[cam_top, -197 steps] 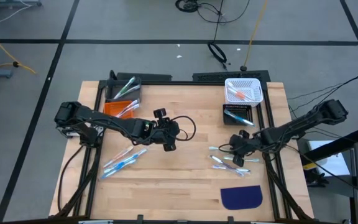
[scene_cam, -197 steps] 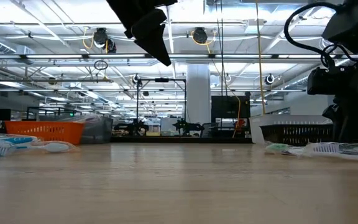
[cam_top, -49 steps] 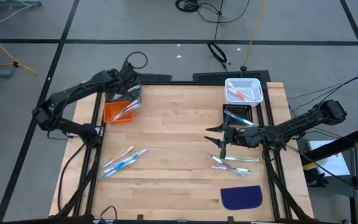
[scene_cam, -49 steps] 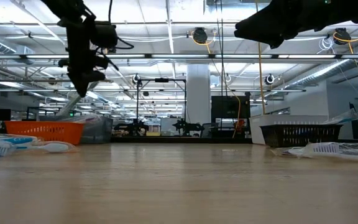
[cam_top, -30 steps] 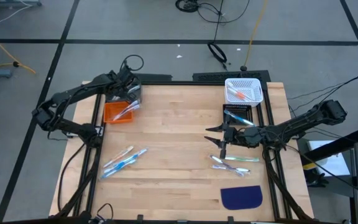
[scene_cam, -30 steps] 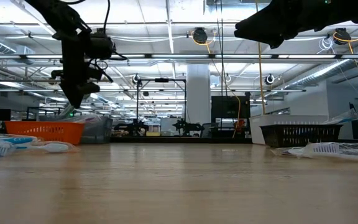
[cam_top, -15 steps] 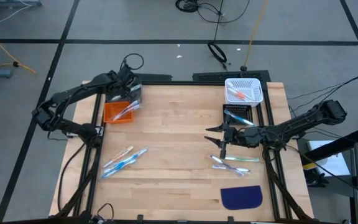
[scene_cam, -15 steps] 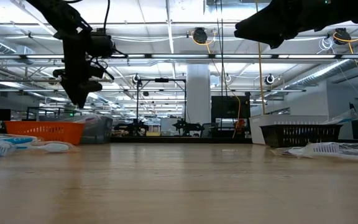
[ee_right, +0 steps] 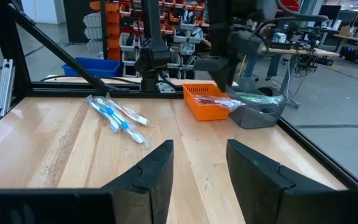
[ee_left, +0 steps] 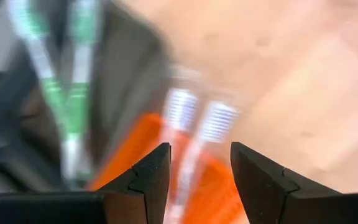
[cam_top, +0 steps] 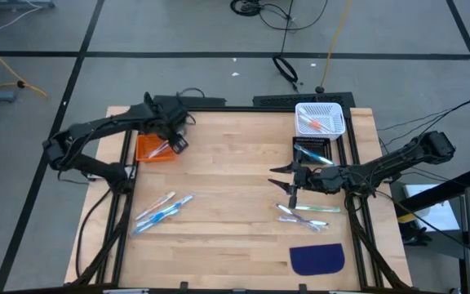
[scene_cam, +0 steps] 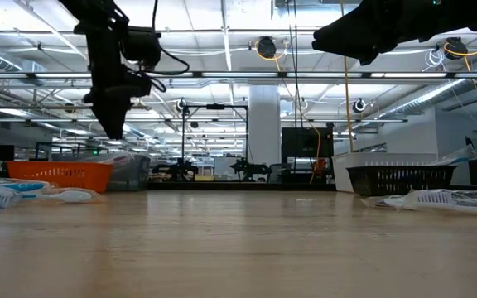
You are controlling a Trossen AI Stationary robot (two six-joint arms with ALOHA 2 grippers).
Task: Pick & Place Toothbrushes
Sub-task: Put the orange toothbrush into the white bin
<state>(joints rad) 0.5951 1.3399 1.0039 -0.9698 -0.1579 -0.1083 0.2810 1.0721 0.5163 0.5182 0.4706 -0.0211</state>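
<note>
toothbrushes (ee_left: 191,134) in orange bin (cam_top: 151,148) | left claw (cam_top: 178,143) above, gaping, empty

No legible text, labels or numbers anywhere. Bins, table and arms carry no readable markings. Background room signage too small to read.

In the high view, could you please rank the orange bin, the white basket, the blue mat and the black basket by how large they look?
1. Blue mat and white basket: look about alike, so I won't rank them.
2. Orange bin: smaller, though the left arm covers part of it.
3. Black basket: looks smallest, partly hidden by the right arm.
</note>
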